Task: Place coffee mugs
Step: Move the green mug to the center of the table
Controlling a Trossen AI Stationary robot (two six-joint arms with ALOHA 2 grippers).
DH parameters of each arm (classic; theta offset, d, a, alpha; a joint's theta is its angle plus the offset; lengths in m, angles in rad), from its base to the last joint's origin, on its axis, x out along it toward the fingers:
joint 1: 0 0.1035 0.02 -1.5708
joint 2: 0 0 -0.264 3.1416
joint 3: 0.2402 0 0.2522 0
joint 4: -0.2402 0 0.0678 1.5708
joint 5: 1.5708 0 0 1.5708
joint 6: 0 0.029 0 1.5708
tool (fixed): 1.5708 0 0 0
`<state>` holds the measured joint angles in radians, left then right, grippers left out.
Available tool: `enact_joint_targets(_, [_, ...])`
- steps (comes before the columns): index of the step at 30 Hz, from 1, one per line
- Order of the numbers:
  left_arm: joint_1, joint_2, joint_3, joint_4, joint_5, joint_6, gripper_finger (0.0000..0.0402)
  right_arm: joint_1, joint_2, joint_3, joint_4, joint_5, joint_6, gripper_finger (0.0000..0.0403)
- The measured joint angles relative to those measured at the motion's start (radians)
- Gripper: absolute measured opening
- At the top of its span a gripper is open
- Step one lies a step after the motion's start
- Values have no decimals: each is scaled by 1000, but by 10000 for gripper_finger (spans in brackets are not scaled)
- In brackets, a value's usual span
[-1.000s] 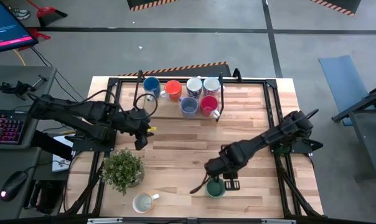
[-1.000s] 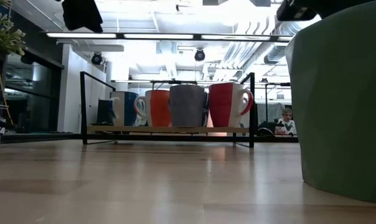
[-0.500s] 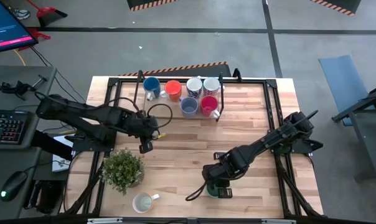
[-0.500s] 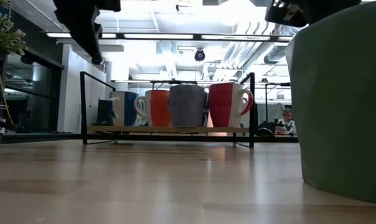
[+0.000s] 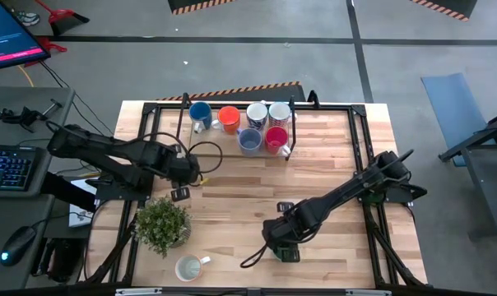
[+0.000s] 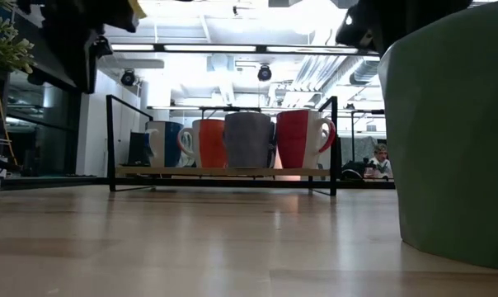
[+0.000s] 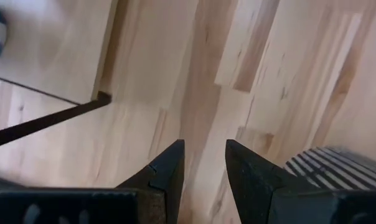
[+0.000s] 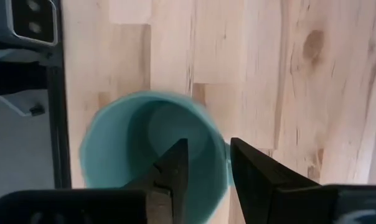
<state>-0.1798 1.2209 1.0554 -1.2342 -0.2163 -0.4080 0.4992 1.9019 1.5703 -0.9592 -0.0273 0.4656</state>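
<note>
High view, left to right: the left gripper [image 5: 180,192] has drawn back toward its own side over the last second and now hangs over bare wood just above the potted plant [image 5: 162,224]. Its wrist view shows the fingers a narrow gap apart with nothing between them. Near the front edge, below the plant, a cream mug [image 5: 188,267] stands alone, not yet put away.

At the back of the table [image 5: 232,185] the wire rack [image 5: 236,105] holds six mugs: blue mug [image 5: 200,113], orange mug [image 5: 229,117], slate-blue mug [image 5: 248,140], a patterned mug [image 5: 257,113], a white mug [image 5: 279,112] and red mug [image 5: 276,137].

Further right, the right gripper [image 5: 283,248] has slid down and toward the front edge since a second ago, and now sits directly over the green mug [image 8: 152,149], hiding it from above. Its wrist view shows the fingers slightly parted and straddling the mug's near rim, one inside and one outside. I cannot tell whether they have clamped on it yet.

My reading is that the right arm is about to take the green mug by its wall and carry it to the rack, while the left arm, having retreated, is placed to go for the cream one.
</note>
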Motion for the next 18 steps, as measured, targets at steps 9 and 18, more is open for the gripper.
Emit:
enact_joint_targets(9, [-32,0,0,-30,-41,-35,108,-1,49,0,-5,27,-2,99])
enact_joint_targets(18, [-63,0,0,-149,-78,-76,108,-1,124,0,-10,13,-2,99])
